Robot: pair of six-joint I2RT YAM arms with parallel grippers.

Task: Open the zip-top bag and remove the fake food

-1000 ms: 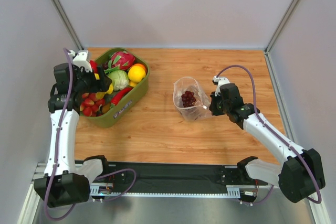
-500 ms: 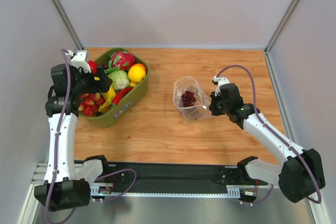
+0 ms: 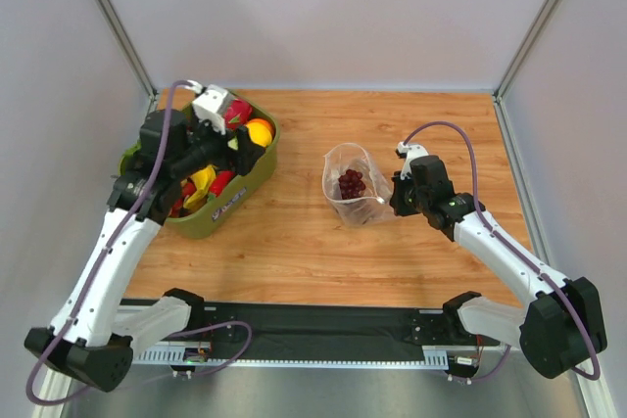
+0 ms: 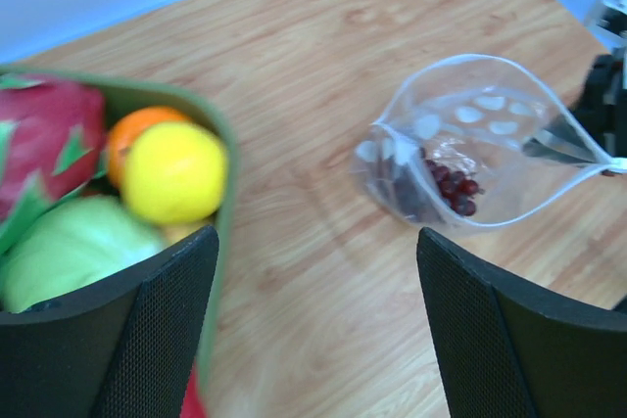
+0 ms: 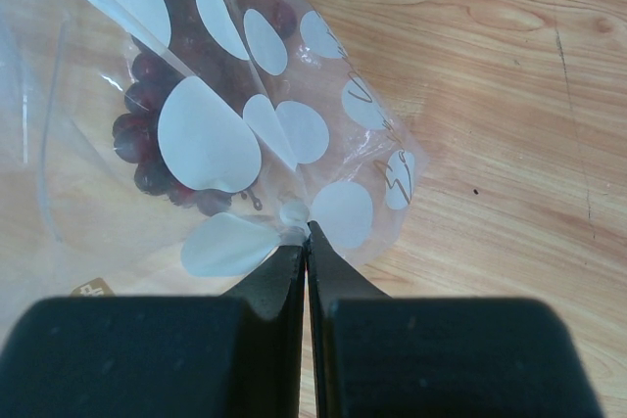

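Seen from above, the zip-top bag [image 3: 351, 193] lies on the wooden table [image 3: 294, 242], to the right of the olive bin [image 3: 220, 208]. The right gripper [image 3: 394, 200] meets the bag's right edge. The left gripper [image 3: 250, 151] hangs over the bin, well apart from the bag.

In the left wrist view, the black, mesh-textured fingers [image 4: 147, 340] stand wide apart, holding nothing. Beyond them the clear bag gapes open, with glossy dark purple grapes [image 4: 453, 183] inside.

In the right wrist view, the two fingers are pinched together on the bag's floppy, white-dotted edge.
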